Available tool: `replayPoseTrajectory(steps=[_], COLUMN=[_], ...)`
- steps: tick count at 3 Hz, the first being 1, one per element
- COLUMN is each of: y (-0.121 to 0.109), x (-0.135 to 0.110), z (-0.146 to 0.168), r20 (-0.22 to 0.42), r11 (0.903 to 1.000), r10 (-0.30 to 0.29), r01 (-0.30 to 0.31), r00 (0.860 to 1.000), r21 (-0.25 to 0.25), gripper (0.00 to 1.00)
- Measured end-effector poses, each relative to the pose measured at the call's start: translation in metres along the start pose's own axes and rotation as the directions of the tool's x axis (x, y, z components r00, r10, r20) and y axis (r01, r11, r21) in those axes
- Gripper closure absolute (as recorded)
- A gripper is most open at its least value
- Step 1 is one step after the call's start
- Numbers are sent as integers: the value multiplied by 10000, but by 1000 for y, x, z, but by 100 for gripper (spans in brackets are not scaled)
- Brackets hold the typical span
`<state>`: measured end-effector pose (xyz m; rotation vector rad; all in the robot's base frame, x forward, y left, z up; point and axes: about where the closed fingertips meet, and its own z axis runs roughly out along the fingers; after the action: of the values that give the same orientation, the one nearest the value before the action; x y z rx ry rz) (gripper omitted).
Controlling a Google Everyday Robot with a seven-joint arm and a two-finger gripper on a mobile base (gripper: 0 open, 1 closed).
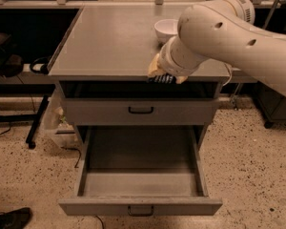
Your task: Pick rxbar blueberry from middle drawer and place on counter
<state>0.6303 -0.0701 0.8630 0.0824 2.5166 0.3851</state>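
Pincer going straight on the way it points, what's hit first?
Likely the counter, at its front edge; the pincer, gripping the rxbar blueberry, points down just above it. Depth is unclear.

Dim warm light; gripper (165, 75) shaded at counter (109, 37) front edge.

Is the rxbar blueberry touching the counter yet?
Cannot tell. Camera view: the gripper holds the rxbar blueberry right at the front edge of the counter, overlapping its lip, with neither contact nor a gap showing.
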Motion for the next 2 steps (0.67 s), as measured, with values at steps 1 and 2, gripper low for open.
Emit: replayPoseTrajectory(steps=[1, 2], y=[30, 59], x=[-29, -54], z=[5, 18], r20=[304, 349], r11=[9984, 9946], r10=[-264, -516], r01=[278, 545], r00=[9992, 9981], r21=[-488, -887], gripper=[100, 100])
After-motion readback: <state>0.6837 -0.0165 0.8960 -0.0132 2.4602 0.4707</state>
